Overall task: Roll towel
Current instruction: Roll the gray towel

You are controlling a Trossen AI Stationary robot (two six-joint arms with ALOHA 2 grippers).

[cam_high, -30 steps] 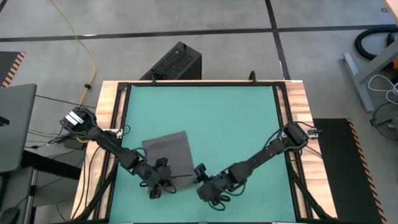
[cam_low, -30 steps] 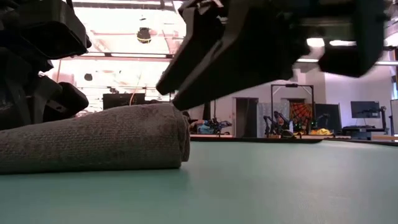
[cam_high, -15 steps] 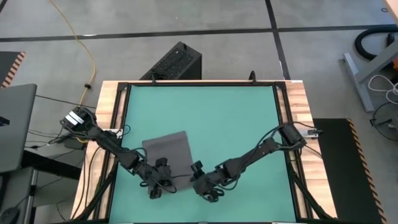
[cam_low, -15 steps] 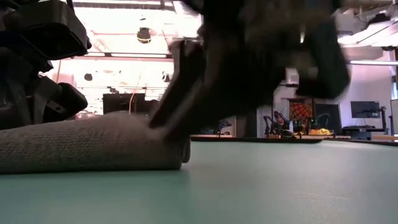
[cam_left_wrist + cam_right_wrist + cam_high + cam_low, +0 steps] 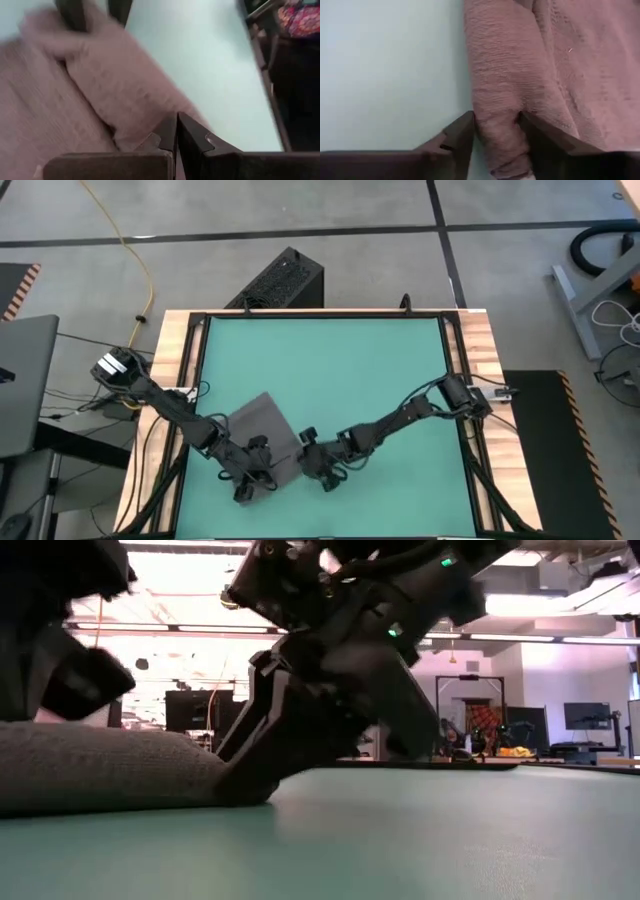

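The dark grey towel (image 5: 262,428) lies slantwise on the green mat near the table's front left, its near edge rolled into a thick roll (image 5: 495,75). My right gripper (image 5: 299,454) has come from the right, and its fingers are open around the roll's right end. My left gripper (image 5: 260,473) is shut at the roll's left end (image 5: 150,125). In the low view the towel (image 5: 100,765) lies in a thick roll on the mat, and the right gripper (image 5: 255,765) stands at its end. My left gripper has its shut fingertips (image 5: 176,125) against the roll's left end, slanting down from the near left. I cannot tell whether any cloth lies between them. My right gripper has the roll near its right end (image 5: 497,127) between its two open fingers (image 5: 465,132), which slant down and lie across the roll. The roll narrows between them and rests on the mat.
The green mat (image 5: 380,370) lies bare toward the far and right sides inside the wooden table frame (image 5: 478,380). A black box (image 5: 280,280) stands on the floor beyond the far edge. A laptop (image 5: 25,380) sits left of the table.
My right gripper has gone down and toward the table's left, onto the roll's right end. The towel has turned about on the mat: it lay square to the table's edges and now lies slantwise, with one corner pointing to the far side.
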